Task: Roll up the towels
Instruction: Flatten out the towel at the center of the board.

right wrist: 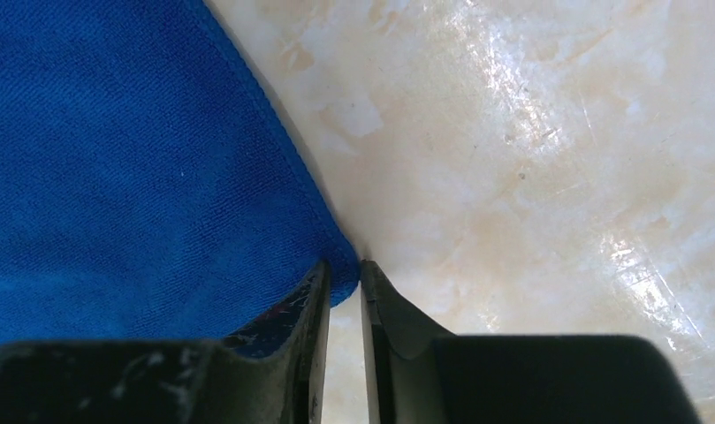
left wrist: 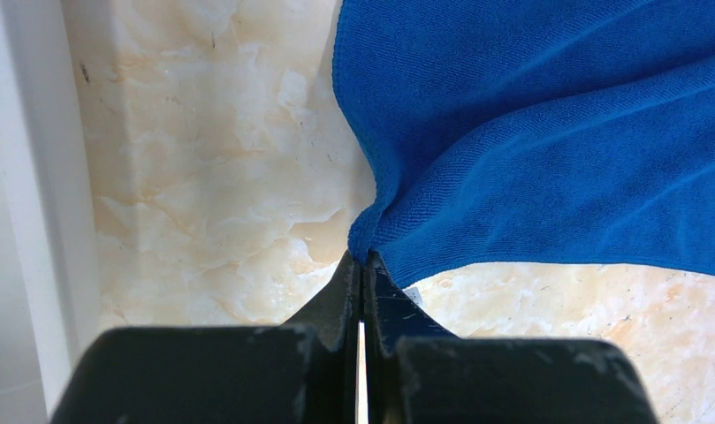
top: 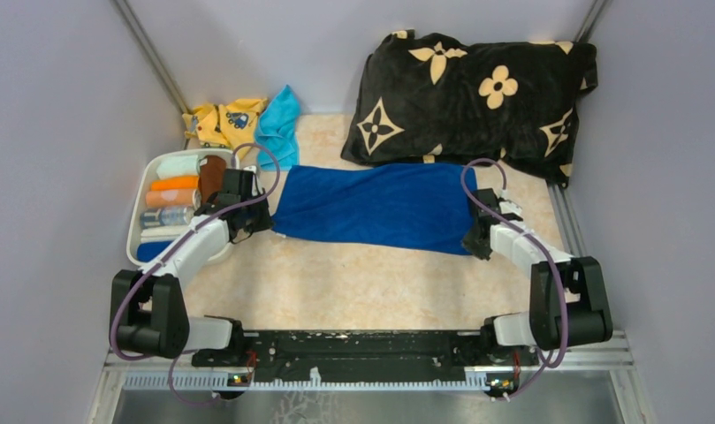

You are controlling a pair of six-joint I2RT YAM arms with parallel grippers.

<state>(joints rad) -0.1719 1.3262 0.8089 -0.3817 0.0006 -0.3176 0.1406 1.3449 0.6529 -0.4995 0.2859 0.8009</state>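
A dark blue towel (top: 376,208) lies spread out flat across the middle of the marble table. My left gripper (top: 263,221) is at its near left corner. In the left wrist view the jaws (left wrist: 363,261) are pressed together on that corner, and the towel (left wrist: 530,132) puckers toward the pinch. My right gripper (top: 474,243) is at the near right corner. In the right wrist view its jaws (right wrist: 343,274) stand a narrow gap apart with the towel's corner (right wrist: 115,177) filling the gap at the tips.
A white bin (top: 134,230) at the left holds several rolled towels, among them an orange one (top: 172,185) and a brown one (top: 212,174). A yellow cloth (top: 221,119) and a cyan cloth (top: 278,128) lie at the back left. A black flowered pillow (top: 477,93) lies at the back right.
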